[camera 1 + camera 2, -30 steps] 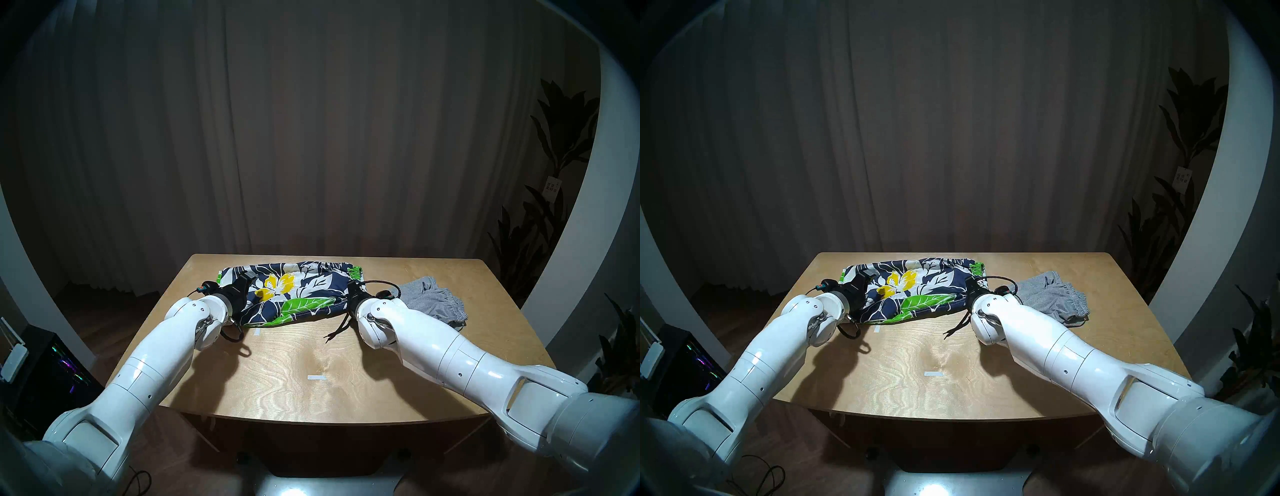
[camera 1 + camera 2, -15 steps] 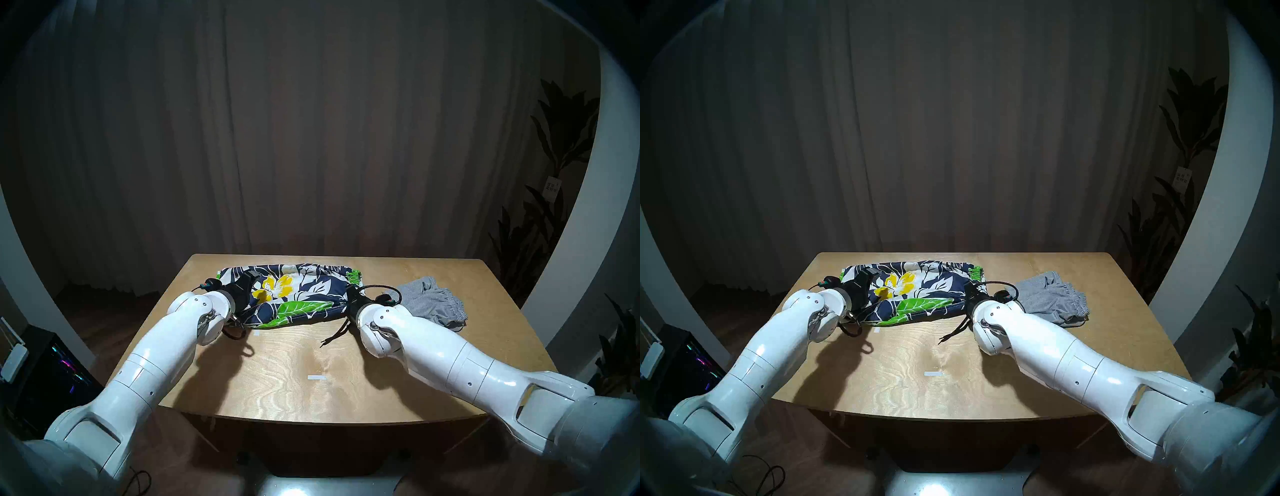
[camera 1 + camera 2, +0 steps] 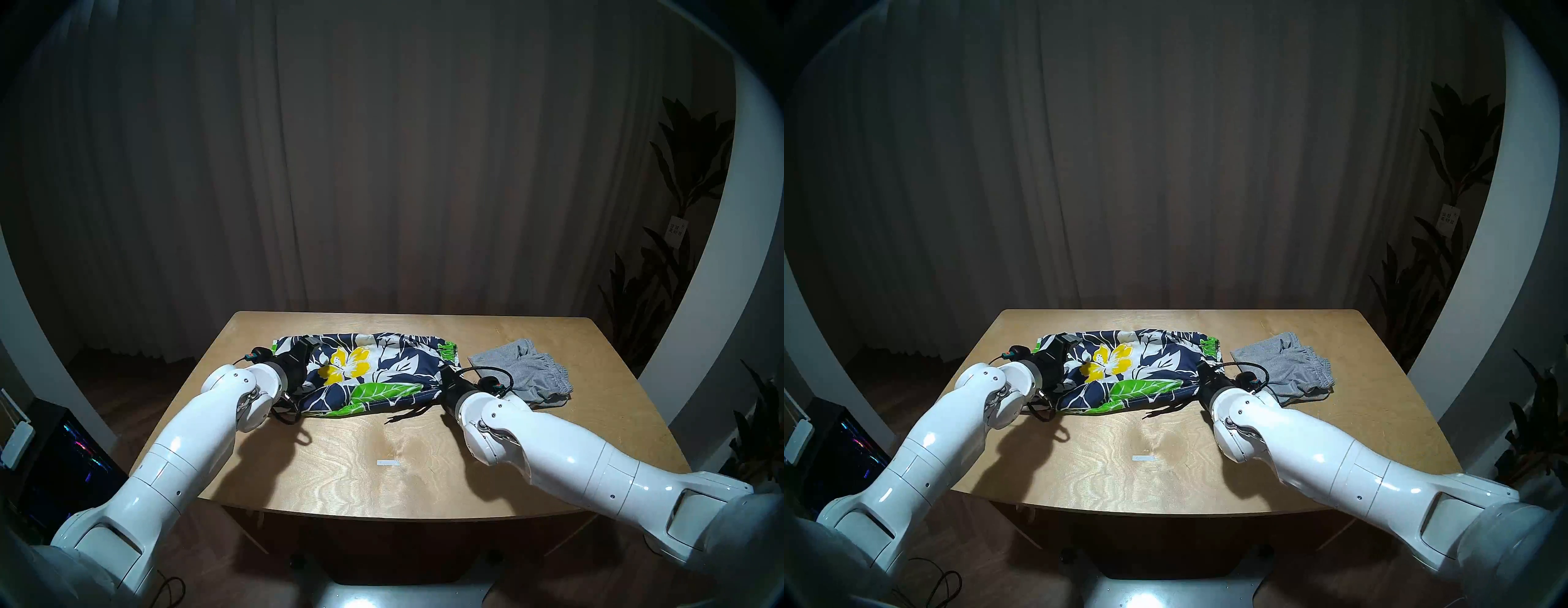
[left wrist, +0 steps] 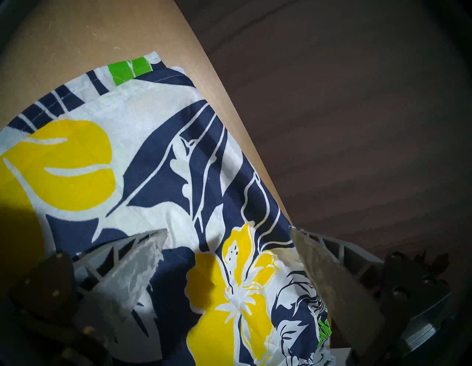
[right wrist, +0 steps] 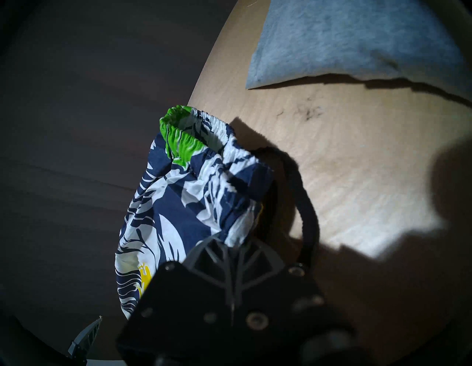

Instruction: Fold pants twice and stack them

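While the floral shorts stretch lengthwise along the tabletop's far edge, the right gripper pinches their waistband end and the left gripper gapes over the hem end.

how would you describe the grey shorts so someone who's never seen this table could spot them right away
On the wooden table, look to the far right part, beyond the right gripper. The grey shorts lie there, apart from the floral shorts. They are the smaller pair, plain heather grey with a gathered elastic waist and no print.
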{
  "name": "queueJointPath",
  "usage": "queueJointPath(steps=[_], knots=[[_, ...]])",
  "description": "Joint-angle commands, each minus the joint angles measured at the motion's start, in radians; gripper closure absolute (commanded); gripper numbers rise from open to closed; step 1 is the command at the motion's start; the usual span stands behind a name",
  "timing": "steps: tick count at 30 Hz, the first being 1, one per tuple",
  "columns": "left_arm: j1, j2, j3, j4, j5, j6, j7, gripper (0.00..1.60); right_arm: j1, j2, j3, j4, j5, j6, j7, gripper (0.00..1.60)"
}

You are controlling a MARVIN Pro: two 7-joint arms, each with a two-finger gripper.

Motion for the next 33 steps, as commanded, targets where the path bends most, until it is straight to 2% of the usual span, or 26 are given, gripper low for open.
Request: queueJointPath(steps=[1, 2, 3, 4, 5, 7, 10, 14, 18, 24, 25, 29, 33], knots=[[0.034, 0.009, -0.019, -0.071, -0.011, -0.023, -0.006, 0.0, -0.052, 0.107, 0.034, -0.108, -0.012, -0.027, 0.006, 1.6], [0.034, 0.009, -0.019, -0.071, -0.011, -0.023, -0.006, 0.0, -0.052, 0.107, 0.034, -0.108, -0.012, -0.027, 0.006, 1.6], [0.047, 0.012, -0.022, -0.086, -0.015, -0.031, -0.003, 0.0, -0.064, 0.144, 0.032, -0.148, -0.006, -0.033, 0.01, 1.6], [0.053, 0.014, -0.023, -0.092, -0.017, -0.034, -0.002, 0.0, -0.072, 0.136, 0.042, -0.141, -0.014, -0.032, 0.012, 1.6], [0.059, 0.015, -0.024, -0.099, -0.018, -0.038, -0.001, 0.0, -0.077, 0.163, 0.036, -0.17, -0.011, -0.037, 0.015, 1.6], [0.064, 0.016, -0.026, -0.104, -0.019, -0.043, 0.001, 0.0, -0.083, 0.168, 0.04, -0.177, -0.013, -0.039, 0.016, 1.6], [0.08, 0.018, -0.028, -0.118, -0.021, -0.06, 0.005, 0.0, -0.102, 0.22, 0.042, -0.239, -0.027, -0.059, 0.025, 1.6], [0.086, 0.013, -0.023, -0.121, -0.02, -0.072, 0.006, 0.0, -0.106, 0.259, 0.045, -0.296, -0.072, -0.09, 0.035, 1.6], [0.089, 0.008, -0.017, -0.121, -0.019, -0.08, 0.009, 0.0, -0.093, 0.273, 0.051, -0.328, -0.105, -0.11, 0.037, 1.6], [0.089, 0.0, -0.007, -0.113, -0.012, -0.085, 0.007, 0.0, -0.06, 0.281, 0.046, -0.332, -0.141, -0.074, 0.031, 1.6], [0.086, -0.003, -0.002, -0.108, -0.009, -0.083, 0.007, 0.0, -0.04, 0.284, 0.04, -0.333, -0.152, -0.04, 0.028, 1.6], [0.087, -0.007, 0.001, -0.101, -0.006, -0.082, 0.004, 0.0, -0.019, 0.284, 0.031, -0.33, -0.169, 0.0, 0.029, 1.6], [0.091, -0.01, 0.003, -0.1, -0.002, -0.086, 0.004, 0.0, 0.019, 0.281, 0.016, -0.32, -0.205, 0.082, 0.032, 1.6]])
